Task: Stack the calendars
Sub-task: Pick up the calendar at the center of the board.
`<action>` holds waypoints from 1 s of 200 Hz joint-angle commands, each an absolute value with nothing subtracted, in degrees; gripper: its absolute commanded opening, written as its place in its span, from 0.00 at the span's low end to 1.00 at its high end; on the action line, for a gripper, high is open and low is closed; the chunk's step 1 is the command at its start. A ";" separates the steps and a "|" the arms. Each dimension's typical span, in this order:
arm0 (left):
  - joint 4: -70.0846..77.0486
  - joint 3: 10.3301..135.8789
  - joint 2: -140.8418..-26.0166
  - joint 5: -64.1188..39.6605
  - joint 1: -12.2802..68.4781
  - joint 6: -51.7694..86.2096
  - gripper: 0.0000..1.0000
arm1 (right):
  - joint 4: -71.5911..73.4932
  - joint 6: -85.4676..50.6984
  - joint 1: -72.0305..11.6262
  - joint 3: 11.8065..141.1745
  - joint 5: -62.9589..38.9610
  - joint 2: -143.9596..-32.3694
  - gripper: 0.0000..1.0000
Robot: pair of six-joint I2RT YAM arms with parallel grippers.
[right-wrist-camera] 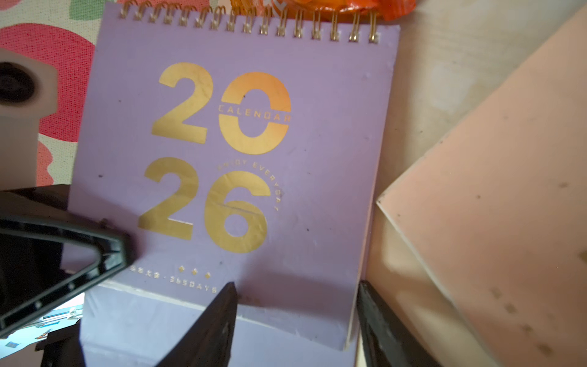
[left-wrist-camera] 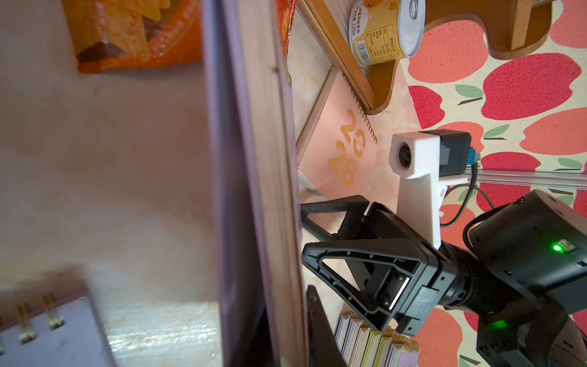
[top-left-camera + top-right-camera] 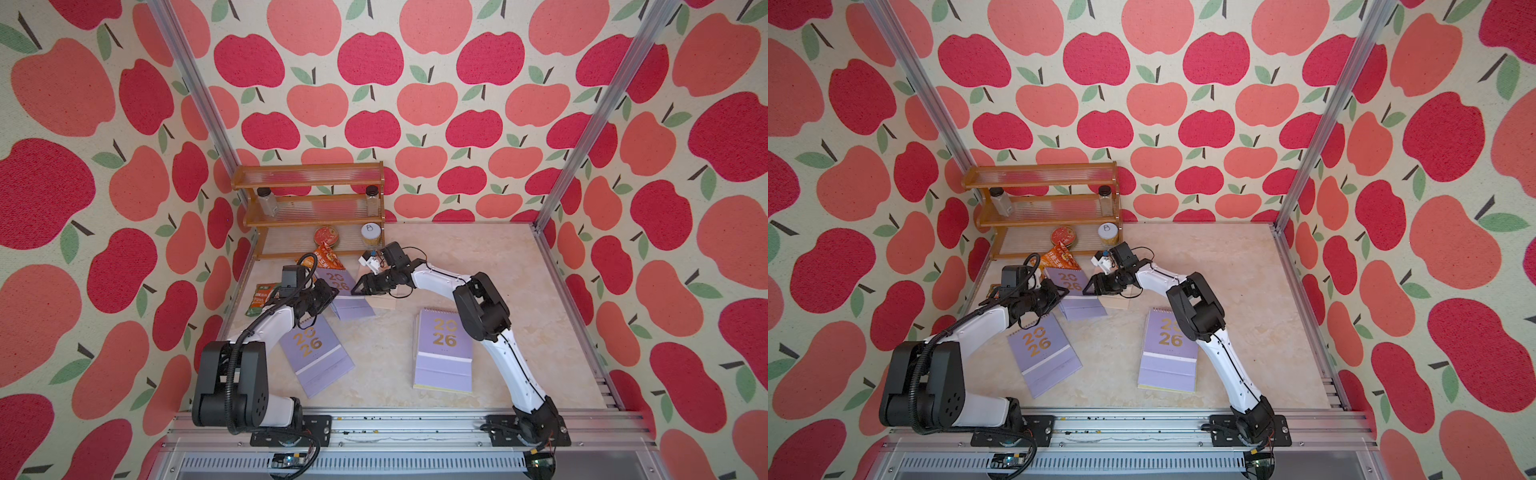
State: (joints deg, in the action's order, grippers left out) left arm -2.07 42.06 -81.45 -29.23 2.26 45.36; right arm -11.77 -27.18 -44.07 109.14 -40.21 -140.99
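L gripper (image 3: pixel 332 294) clamped shut on edge of lilac calendar (image 1: pixel 317 159). R gripper (image 3: pixel 355 290) partly open, jaws apart over calendar's opp. side, gripping nothing. Pink calendar (image 1: pixel 476 222) just beside R gripper.

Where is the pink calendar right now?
In a top view, the pink calendar lies flat under the right gripper, right of the lilac calendar the left gripper clamps.

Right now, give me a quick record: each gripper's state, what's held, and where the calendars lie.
left gripper: shut on the far lilac calendar, at one side edge
right gripper: open, holding nothing, at that calendar's opposite edge
stack: lilac on top, by the right arm
loose lilac calendar: flat, beside the left arm
pink calendar: flat, beside the held one
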 commanded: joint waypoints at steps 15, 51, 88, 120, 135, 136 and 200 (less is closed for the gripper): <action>-2.27 43.07 -81.91 -32.17 2.91 43.52 0.00 | -14.00 -28.30 -45.51 107.64 -42.54 -142.83 0.62; -5.26 43.07 -80.06 -32.26 2.51 41.96 0.00 | -13.84 -28.39 -44.85 107.19 -42.98 -140.93 0.62; -9.63 43.41 -74.89 -33.27 1.03 39.72 0.00 | -13.02 -28.66 -42.28 105.37 -44.77 -135.83 0.62; -8.97 43.83 -70.88 -37.60 -0.69 39.69 0.00 | -14.74 -26.63 -39.46 103.42 -46.44 -130.02 0.63; -8.19 44.53 -70.21 -39.80 -1.22 38.84 0.00 | -14.53 -25.94 -38.15 101.08 -47.37 -126.80 0.64; -8.10 44.55 -70.22 -39.98 -1.27 38.84 0.00 | -14.53 -25.93 -38.10 101.08 -47.61 -126.29 0.64; 6.14 46.25 -70.62 -52.10 -2.39 41.68 0.00 | 15.06 -44.30 -28.65 81.31 -57.37 -112.69 0.66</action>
